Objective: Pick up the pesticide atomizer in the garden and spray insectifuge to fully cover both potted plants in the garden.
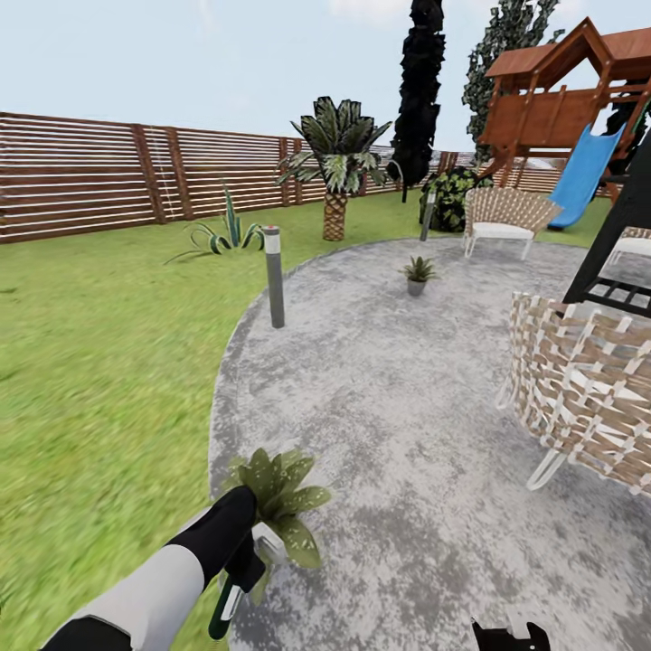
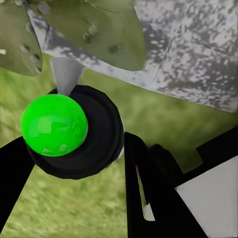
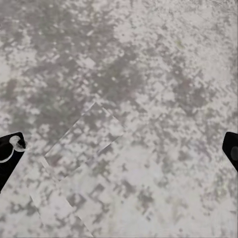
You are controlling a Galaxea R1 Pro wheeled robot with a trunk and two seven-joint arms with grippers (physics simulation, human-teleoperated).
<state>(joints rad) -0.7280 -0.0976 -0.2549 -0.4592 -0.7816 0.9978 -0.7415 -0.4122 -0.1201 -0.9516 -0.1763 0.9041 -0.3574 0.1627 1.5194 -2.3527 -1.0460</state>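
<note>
Setting: a garden with a green lawn (image 1: 99, 362) on the left, a rounded patio (image 1: 407, 407) of mottled grey concrete on the right, and a brown horizontal-slat fence (image 1: 90, 176) along the far side under a pale sky. Potted plants, two: the near potted plant (image 1: 280, 497), a rosette of pointed, pale-speckled leaves, stands at the patio's near left edge; the far potted plant (image 1: 418, 274), in a small grey pot, stands on the patio farther off and to the right. Pesticide atomizer (image 1: 224, 608), one: a slim dark green bottle with a white band, clamped in the left gripper (image 1: 244, 565) just beside the near plant; in the left wrist view a bright green ball (image 2: 54, 125) in a black ring sits between the black fingers (image 2: 148, 193), probably the bottle seen end-on, with speckled leaves close ahead. Right gripper (image 1: 509, 635): one, low at the near right, fingertips (image 3: 10, 151) spread wide over bare concrete, holding nothing. Grey bollard lamps, two: one (image 1: 273, 276) at the patio's left edge, one (image 1: 428, 212) farther off. Wicker seats, two clearly seen: near right (image 1: 588, 398) and far (image 1: 502, 217). Also: one palm (image 1: 336, 167), one striped agave (image 1: 226, 233), one wooden play frame with a blue slide (image 1: 583, 176).
</note>
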